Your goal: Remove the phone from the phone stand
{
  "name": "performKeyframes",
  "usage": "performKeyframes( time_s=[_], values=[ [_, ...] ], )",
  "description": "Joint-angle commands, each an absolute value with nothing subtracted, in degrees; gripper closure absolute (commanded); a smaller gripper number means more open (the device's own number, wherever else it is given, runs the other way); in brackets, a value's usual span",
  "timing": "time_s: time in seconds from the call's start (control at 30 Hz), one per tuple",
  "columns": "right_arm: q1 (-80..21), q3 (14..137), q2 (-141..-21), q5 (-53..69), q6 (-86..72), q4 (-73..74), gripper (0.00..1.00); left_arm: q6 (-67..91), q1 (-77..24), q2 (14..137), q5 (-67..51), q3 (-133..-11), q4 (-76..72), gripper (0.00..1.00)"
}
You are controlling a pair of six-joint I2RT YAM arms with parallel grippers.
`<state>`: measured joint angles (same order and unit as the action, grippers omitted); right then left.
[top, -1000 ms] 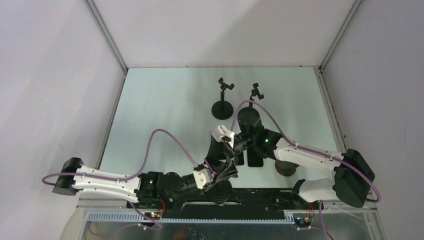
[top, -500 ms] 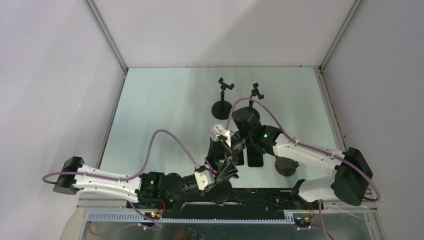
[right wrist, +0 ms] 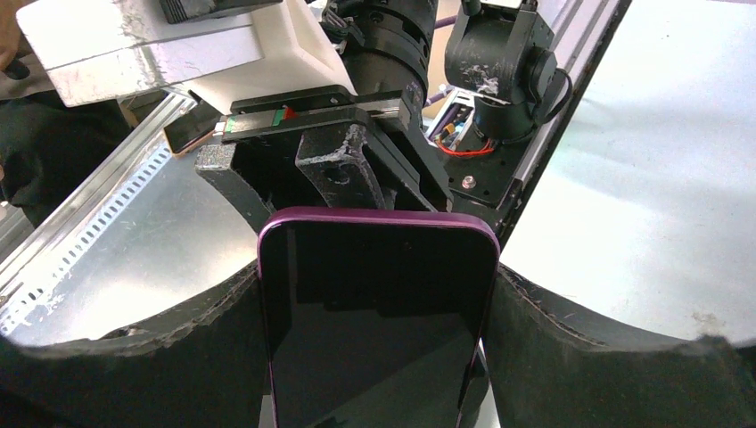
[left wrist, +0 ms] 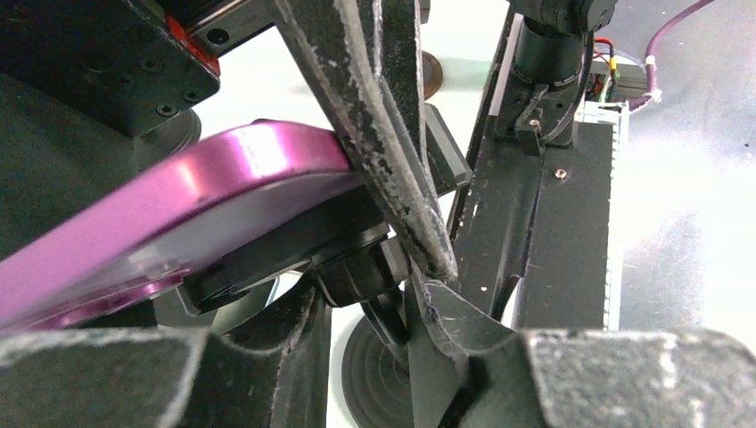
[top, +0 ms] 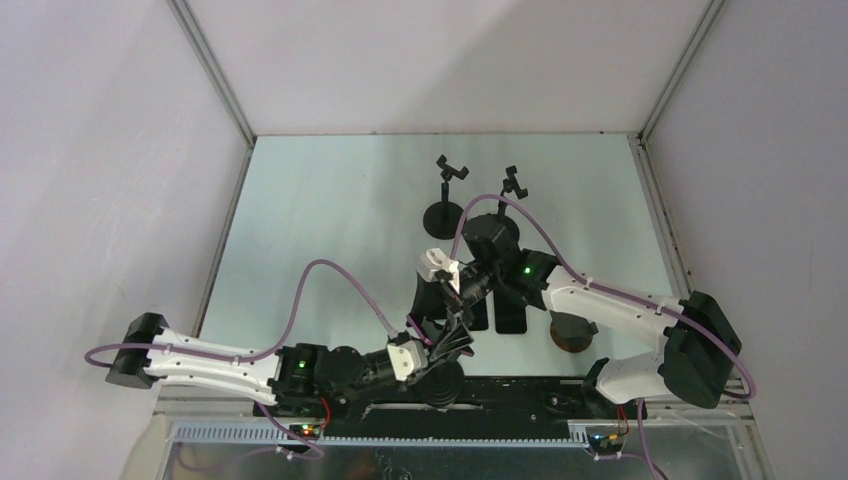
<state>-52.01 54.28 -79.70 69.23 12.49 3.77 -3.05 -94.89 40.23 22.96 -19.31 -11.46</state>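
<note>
Two grippers meet near the table's front edge. The right gripper (right wrist: 378, 299), spread wide, pinches the purple phone (right wrist: 374, 357) by its long edges. The left gripper (left wrist: 430, 287), partly closed, clamps the black phone stand (left wrist: 294, 260) just beneath, the phone lying on its cradle. Two more black stands (top: 445, 195) rise farther back on the pale green table (top: 320, 200), between white walls (top: 450, 60).
</note>
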Motion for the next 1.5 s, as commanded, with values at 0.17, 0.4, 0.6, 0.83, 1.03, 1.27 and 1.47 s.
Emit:
performKeyframes(
  time_s=[0.17,0.4,0.6,0.83,1.03,1.27,1.47],
  values=[
    [-47.6,51.3,-89.7,28.6,34.1,-9.2,1.0,-1.3,-103.2,43.1,-4.6,-22.0,-20.7,1.0],
    [-46.0,51.6,-89.1,32.5,42.0,-3.9,1.0,-1.0,-103.7,42.8,-5.3,-21.9,-20.3,1.0],
    [-45.2,53.9,-88.3,36.5,44.2,3.7,1.0,-1.0,-103.8,40.9,-4.6,-21.3,-19.2,1.0],
    [-46.1,54.1,-85.8,39.2,41.3,7.3,1.0,-1.2,-103.8,38.5,-2.5,-20.3,-17.5,1.0],
    [-48.4,54.1,-82.0,39.7,38.7,9.3,1.0,-1.2,-103.8,36.7,-0.6,-19.6,-16.5,1.0],
    [-48.6,54.1,-77.7,40.0,32.7,9.7,1.0,-1.8,-103.8,33.4,4.5,-19.3,-13.2,1.0],
    [-50.9,54.1,-74.2,41.2,30.5,12.1,1.0,-2.4,-103.7,30.3,8.5,-18.1,-12.4,1.0]
  ],
)
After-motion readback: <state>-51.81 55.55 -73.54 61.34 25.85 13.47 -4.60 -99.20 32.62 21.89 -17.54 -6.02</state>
